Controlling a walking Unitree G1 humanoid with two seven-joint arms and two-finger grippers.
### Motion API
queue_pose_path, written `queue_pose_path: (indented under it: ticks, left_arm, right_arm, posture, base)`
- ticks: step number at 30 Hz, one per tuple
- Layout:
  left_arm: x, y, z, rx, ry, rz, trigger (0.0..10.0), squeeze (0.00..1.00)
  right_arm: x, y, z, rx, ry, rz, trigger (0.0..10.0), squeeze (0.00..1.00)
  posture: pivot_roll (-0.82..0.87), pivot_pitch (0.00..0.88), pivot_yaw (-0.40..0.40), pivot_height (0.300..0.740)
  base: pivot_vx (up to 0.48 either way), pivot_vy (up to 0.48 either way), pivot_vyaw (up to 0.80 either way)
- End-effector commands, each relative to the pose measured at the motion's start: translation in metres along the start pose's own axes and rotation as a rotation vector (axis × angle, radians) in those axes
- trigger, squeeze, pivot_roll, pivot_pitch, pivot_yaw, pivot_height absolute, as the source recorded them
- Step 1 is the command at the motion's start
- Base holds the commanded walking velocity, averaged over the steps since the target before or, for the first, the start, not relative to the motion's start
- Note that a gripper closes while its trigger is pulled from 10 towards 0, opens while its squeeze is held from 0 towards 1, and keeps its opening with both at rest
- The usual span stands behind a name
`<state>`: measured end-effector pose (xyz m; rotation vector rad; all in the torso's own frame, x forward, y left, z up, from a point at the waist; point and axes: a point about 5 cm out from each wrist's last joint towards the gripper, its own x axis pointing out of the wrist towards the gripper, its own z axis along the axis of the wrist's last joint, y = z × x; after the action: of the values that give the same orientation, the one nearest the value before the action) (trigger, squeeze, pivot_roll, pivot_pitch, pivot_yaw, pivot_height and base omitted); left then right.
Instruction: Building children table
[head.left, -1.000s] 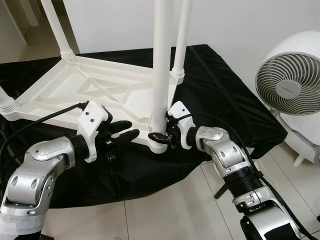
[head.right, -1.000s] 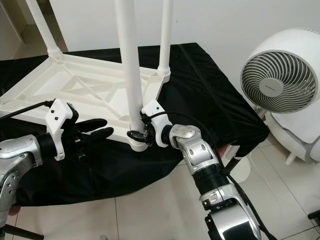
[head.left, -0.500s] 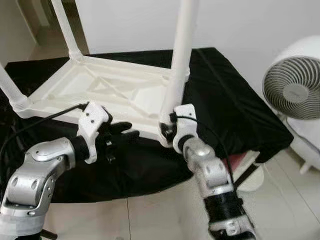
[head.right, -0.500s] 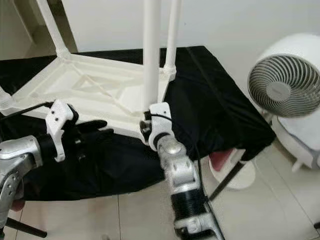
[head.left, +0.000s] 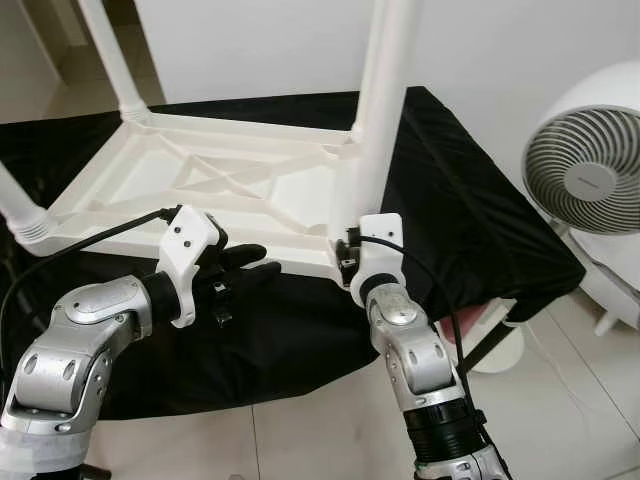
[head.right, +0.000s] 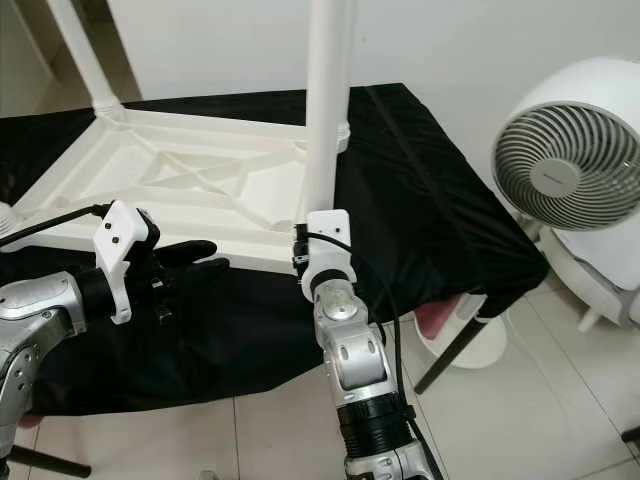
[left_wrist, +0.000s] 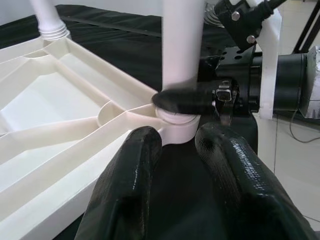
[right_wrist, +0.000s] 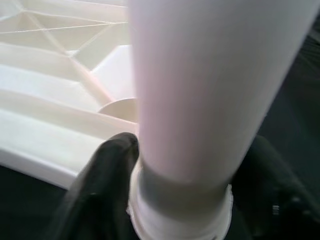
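Observation:
A white plastic children's table (head.left: 200, 180) lies upside down on a black cloth (head.left: 470, 220), its legs pointing up. My right gripper (head.left: 348, 262) is shut around the base of the near right leg (head.left: 378, 120), where the leg meets its corner socket. In the right wrist view the black fingers (right_wrist: 107, 165) press on both sides of that leg (right_wrist: 200, 90). My left gripper (head.left: 250, 265) hovers open just off the table's front edge, left of the socket, with nothing between its fingers (left_wrist: 140, 150). Two more legs (head.left: 105, 50) stand on the left side.
A round white fan (head.left: 590, 170) stands on the tiled floor to the right. The cloth's front right corner hangs over a black stand leg (head.left: 495, 345). Pale tiles (head.left: 300, 430) lie below the near edge.
My right wrist has swung round the leg's base from the right side to the near side, still shut on it. The head view shifted. My left gripper barely moved.

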<state>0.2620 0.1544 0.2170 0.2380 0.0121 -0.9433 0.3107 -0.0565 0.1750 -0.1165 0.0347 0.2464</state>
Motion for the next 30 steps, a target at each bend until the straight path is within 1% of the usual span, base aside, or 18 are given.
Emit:
queue_pose_path:
  ticks: [1,2,3,4,5,6,7,8,9,11,14,17,21,22,23,26,27,30]
  left_arm:
    - [0.0,0.0,0.001,0.0,0.0,0.029,10.0,0.0]
    - [0.0,0.0,0.001,0.0,0.0,0.029,10.0,0.0]
    - [0.0,0.0,0.001,0.0,-0.001,0.03,10.0,0.0]
    - [0.0,0.0,0.001,0.0,-0.001,0.03,10.0,0.0]
    - [0.0,0.0,0.001,0.0,-0.001,0.03,10.0,0.0]
    - [0.0,0.0,0.001,0.0,-0.001,0.03,10.0,0.0]
    - [0.001,0.0,0.001,0.0,-0.002,0.03,10.0,0.0]
    - [0.001,0.0,0.001,0.0,-0.002,0.031,10.0,0.0]
    - [0.001,0.0,0.001,0.0,-0.002,0.031,10.0,0.0]
    - [0.0,0.0,0.001,0.0,-0.003,0.033,10.0,0.0]
    - [0.0,0.0,0.002,0.001,-0.004,0.035,10.0,0.0]
    - [0.0,0.001,0.002,-0.001,-0.004,0.037,10.0,0.0]
    - [0.001,0.001,0.002,-0.003,-0.004,0.036,10.0,0.0]
    - [0.001,0.001,0.002,-0.003,-0.004,0.036,10.0,0.0]
    - [0.002,0.001,0.002,-0.003,-0.006,0.036,10.0,0.0]
    - [0.002,0.001,0.003,-0.002,-0.007,0.036,10.0,0.0]
    - [0.002,0.001,0.004,-0.002,-0.008,0.039,10.0,0.0]
    - [0.0,0.001,0.004,-0.002,-0.007,0.043,10.0,0.0]
  right_arm:
    - [-0.003,0.014,0.008,0.007,-0.043,0.121,10.0,1.0]
    - [-0.003,0.014,0.008,0.007,-0.043,0.121,10.0,1.0]
    - [-0.007,0.019,0.014,-0.009,-0.073,0.211,10.0,1.0]
    - [-0.007,0.019,0.014,-0.009,-0.073,0.211,10.0,1.0]
    - [-0.011,0.024,0.018,-0.022,-0.091,0.29,10.0,1.0]
    - [-0.011,0.024,0.018,-0.022,-0.091,0.29,10.0,1.0]
    - [-0.018,0.03,0.021,-0.052,-0.113,0.408,10.0,0.0]
    - [-0.026,0.035,0.022,-0.09,-0.123,0.517,10.0,0.0]
    - [-0.026,0.035,0.022,-0.09,-0.123,0.517,10.0,0.0]
    - [-0.035,0.036,0.02,-0.158,-0.119,0.626,10.0,0.0]
    - [-0.034,0.031,0.018,-0.185,-0.111,0.634,10.0,0.0]
    - [-0.023,0.016,0.014,-0.227,-0.079,0.637,10.0,0.0]
    - [-0.014,0.008,0.011,-0.282,-0.05,0.7,10.0,0.0]
    - [-0.014,0.008,0.011,-0.282,-0.05,0.7,10.0,0.0]
    - [-0.005,0.009,0.007,-0.279,-0.015,0.727,10.0,0.0]
    - [0.001,0.012,0.003,-0.292,0.017,0.761,10.0,0.0]
    - [0.006,0.016,-0.002,-0.296,0.049,0.809,10.0,0.0]
    - [0.006,0.019,-0.003,-0.293,0.052,0.852,10.0,0.0]
  posture:
    - [-0.05,0.089,0.033,0.74]
    - [-0.05,0.089,0.033,0.74]
    - [-0.05,0.089,0.032,0.74]
    - [-0.05,0.089,0.032,0.74]
    - [-0.05,0.089,0.032,0.74]
    - [-0.05,0.089,0.032,0.74]
    - [-0.05,0.089,0.031,0.74]
    - [-0.04,0.089,0.03,0.74]
    - [-0.04,0.089,0.03,0.74]
    - [-0.04,0.09,0.029,0.74]
    - [-0.04,0.093,0.029,0.74]
    - [-0.05,0.1,0.033,0.74]
    - [-0.05,0.104,0.035,0.74]
    - [-0.05,0.104,0.035,0.74]
    - [-0.05,0.108,0.035,0.74]
    - [-0.03,0.112,0.033,0.74]
    - [-0.03,0.113,0.029,0.74]
    - [-0.02,0.116,0.027,0.74]
  base:
    - [0.0,0.0,0.0]
    - [0.0,0.0,0.0]
    - [0.0,0.0,0.0]
    - [0.0,0.0,0.0]
    - [0.0,0.0,0.0]
    - [0.0,0.0,0.0]
    - [0.0,0.0,0.0]
    - [0.0,0.0,0.0]
    - [0.0,0.0,0.0]
    - [0.0,0.0,0.0]
    - [0.0,0.0,0.0]
    - [0.0,0.0,0.0]
    - [0.0,0.0,0.0]
    - [0.0,0.0,0.0]
    - [0.0,0.0,0.0]
    - [0.0,0.0,0.0]
    - [0.0,0.0,0.0]
    - [0.0,0.0,0.0]
